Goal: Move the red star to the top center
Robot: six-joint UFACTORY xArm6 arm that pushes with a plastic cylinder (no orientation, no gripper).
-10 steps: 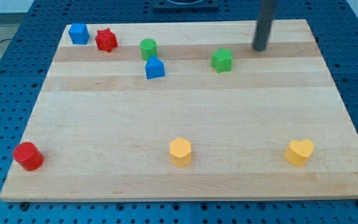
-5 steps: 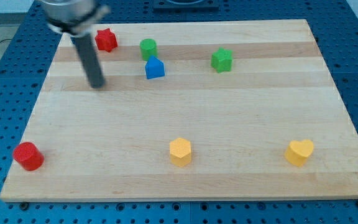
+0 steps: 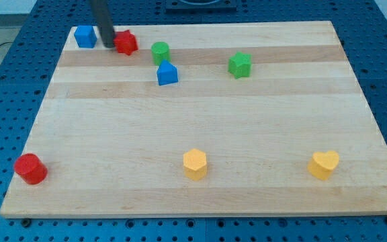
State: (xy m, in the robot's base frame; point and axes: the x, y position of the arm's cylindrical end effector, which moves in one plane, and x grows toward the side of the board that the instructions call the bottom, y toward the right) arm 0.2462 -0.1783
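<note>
The red star (image 3: pixel 126 43) lies near the board's top left. My tip (image 3: pixel 106 45) touches its left side, between it and the blue block (image 3: pixel 84 36). The dark rod rises from the tip to the view's top edge. A green cylinder (image 3: pixel 160 52) stands just right of the red star.
A blue house-shaped block (image 3: pixel 167 73) sits below the green cylinder. A green star (image 3: pixel 240 64) is right of centre near the top. A red cylinder (image 3: pixel 30 168) is at the bottom left. A yellow hexagon (image 3: pixel 195 163) and a yellow heart (image 3: pixel 324 164) lie along the bottom.
My tip swept from the top right to the left, then up between the blue block and the red star. The red star has shifted a little to the right.
</note>
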